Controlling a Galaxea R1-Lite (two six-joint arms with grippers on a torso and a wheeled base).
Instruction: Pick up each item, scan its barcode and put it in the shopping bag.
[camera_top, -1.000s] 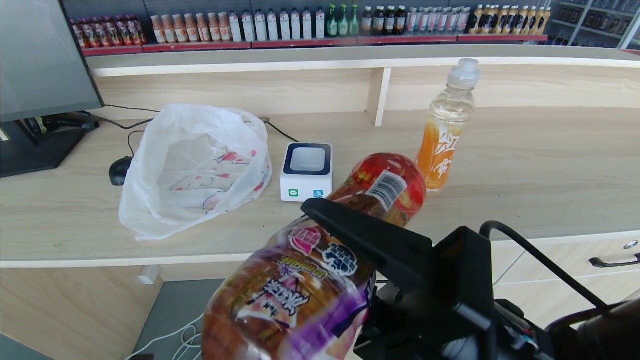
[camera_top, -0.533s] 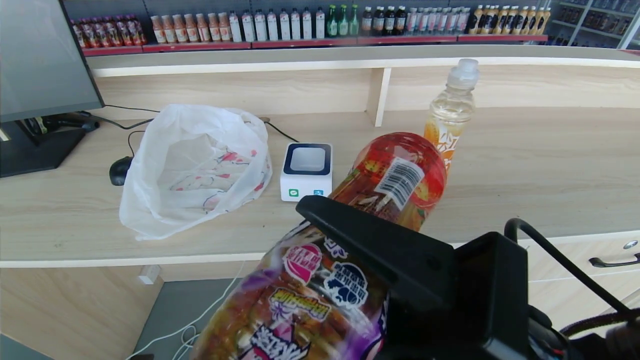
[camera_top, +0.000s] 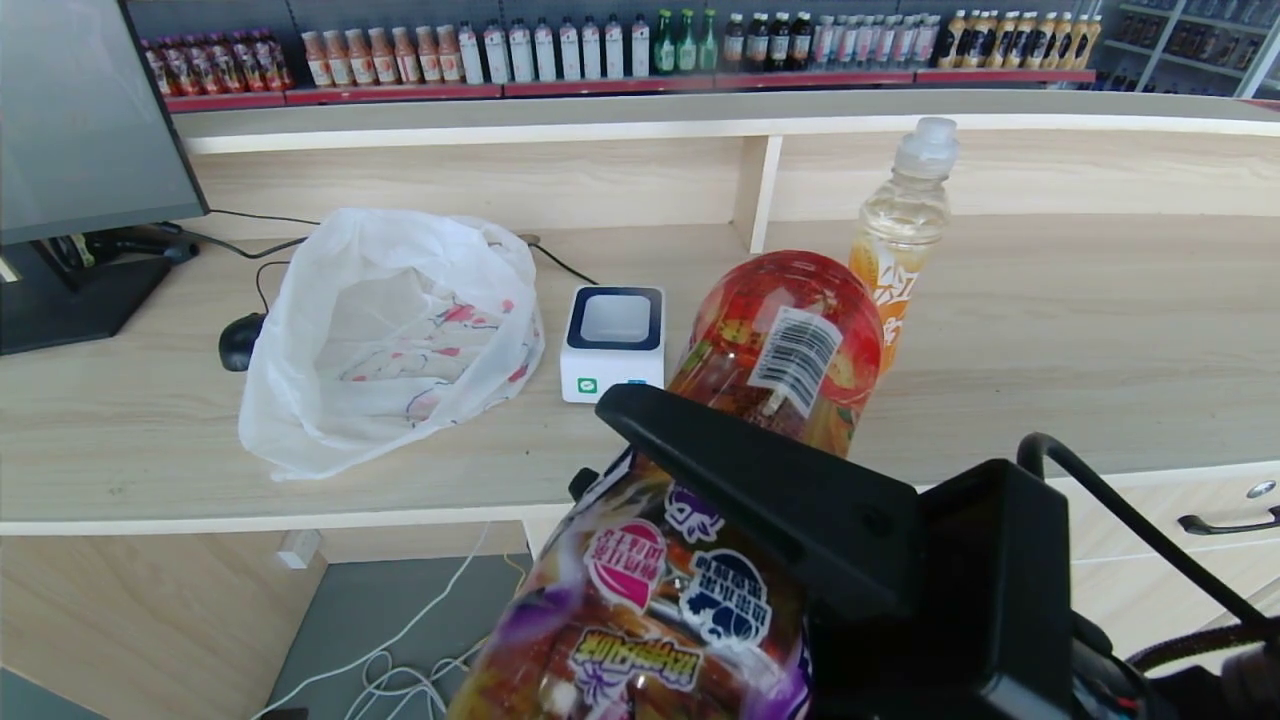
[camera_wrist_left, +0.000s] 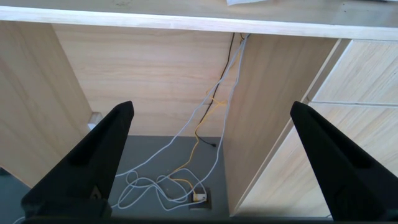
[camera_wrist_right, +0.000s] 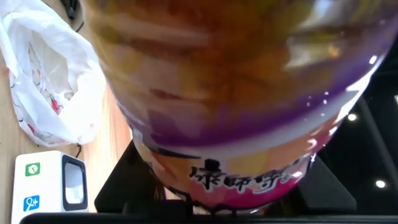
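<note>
Drink bottle (camera_top: 770, 340) is up in the air, clamped tight in the right gripper (camera_top: 620, 430), 1 black finger laid straight across its middle! Its red end pokes over the counter (camera_top: 1080, 340) edge, barcode label facing up, just right of the white scanner (camera_top: 613, 342). Behind it stands the orange drink bottle (camera_top: 900, 250), upright. Over to the scanner's left, the white shopping bag (camera_top: 390, 340) sits slumped with its mouth gaping, a black mouse (camera_top: 240, 340) just beyond it and a monitor (camera_top: 90, 110) at the far left. The left gripper (camera_wrist_left: 208, 124) hangs in front of the counter, its 2 fingers spread wide apart on nothing, loose cables (camera_wrist_left: 186, 143) trailing across the floor behind it.
</note>
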